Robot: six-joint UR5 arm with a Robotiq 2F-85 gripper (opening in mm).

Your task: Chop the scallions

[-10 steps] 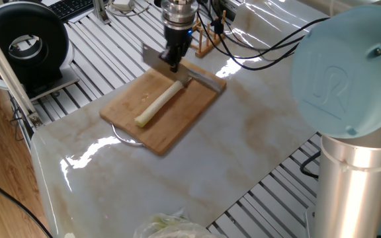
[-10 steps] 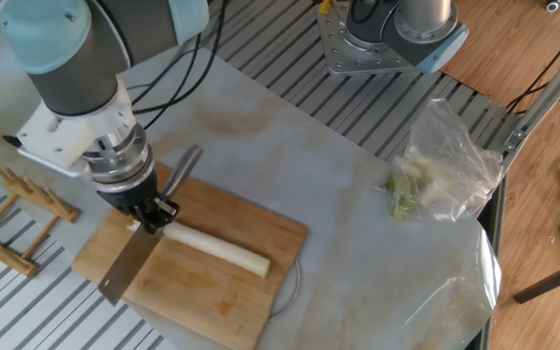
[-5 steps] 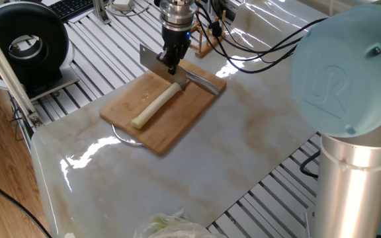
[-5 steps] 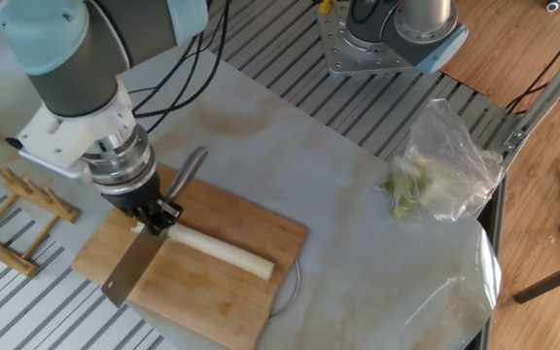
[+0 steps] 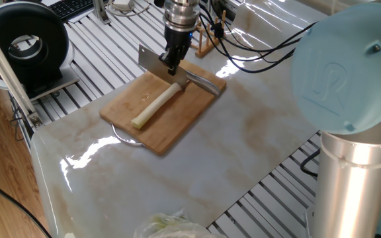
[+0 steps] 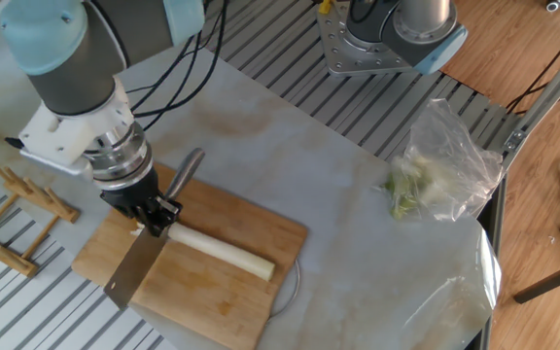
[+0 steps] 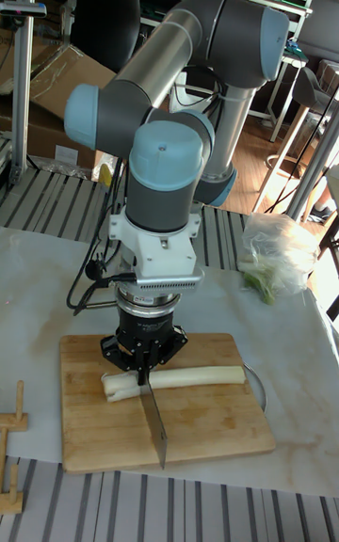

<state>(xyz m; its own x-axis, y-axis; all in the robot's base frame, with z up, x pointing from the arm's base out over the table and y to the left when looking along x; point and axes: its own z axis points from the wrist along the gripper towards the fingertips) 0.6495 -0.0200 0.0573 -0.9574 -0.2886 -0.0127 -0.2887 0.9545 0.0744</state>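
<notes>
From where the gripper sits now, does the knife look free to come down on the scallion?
Probably yes. The gripper holds the knife right over the scallion near one end; nothing else lies on the cutting board between them.

Scallion (image 7: 179, 378) on cutting board (image 7: 94, 429); knife (image 7: 154, 424) across it, under tool (image 7: 143, 361); bag (image 7: 273, 260) apart.

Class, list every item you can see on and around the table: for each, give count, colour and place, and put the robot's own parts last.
scallion: one, cream-white, whole, lying on the board
cutting board: one, light wood, on the marble sheet
knife: one, steel blade, held in the gripper, over the scallion's end
leafy bundle in clear plastic: one, pale green, at the table's far edge
wooden rack: one, light wood, beside the board
gripper: one, black, shut on the knife
arm: one, grey with pale blue caps, above the board
</notes>
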